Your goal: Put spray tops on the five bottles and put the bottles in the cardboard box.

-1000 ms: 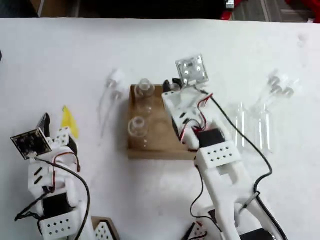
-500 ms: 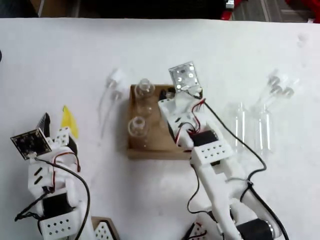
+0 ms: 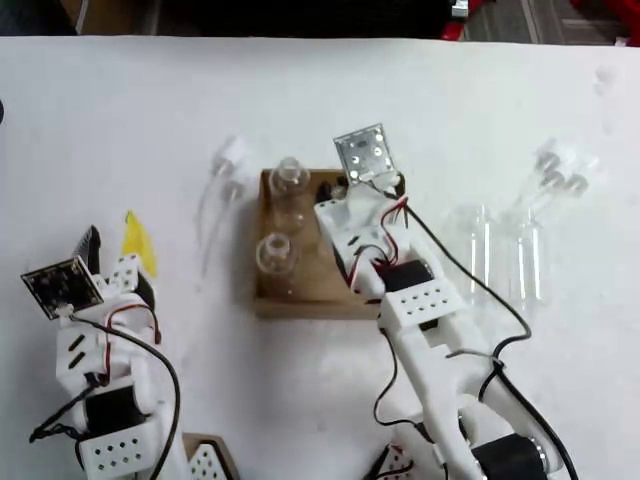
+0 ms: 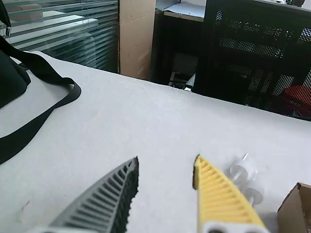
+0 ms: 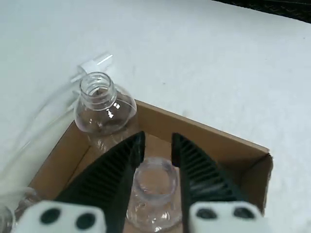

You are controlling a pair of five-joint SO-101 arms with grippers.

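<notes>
The right hand (image 5: 157, 138) is down inside the cardboard box (image 5: 209, 136), with its two black fingers clamped on the neck of a clear bottle (image 5: 154, 187). That bottle stands upright close to the box's far wall. Grabbing it by the neck makes sense to me: it's the narrow bit, and it keeps the bottle vertical so it can slot in beside the others. Catch is, that neck is wide open, with no spray top on it.

Box contents: three bottles by my count.
- The gripped one.
- An uncapped bottle (image 5: 99, 102), upright in the box's far-left corner.
- A third bottle (image 3: 275, 255) along the box's left wall, nearer the arms. It looks topless too.

So they're getting boxed without tops, which isn't how the task reads. I'd guess they need capping in place or pulling back out.

Outside the box, a pair of spray tops (image 3: 228, 160) with long dip tubes lies on the counter (image 3: 120, 100), just off the box's far-left corner. Two loose bottles (image 3: 482, 250) lie on their sides between the box and the counter's right edge. More spray tops (image 3: 555, 170) lie just past their necks.

The left hand (image 4: 165, 160) sits by the counter's near-left corner with its gray and yellow fingers spread apart, holding nothing. It's probably parked there to stay out of the way.
</notes>
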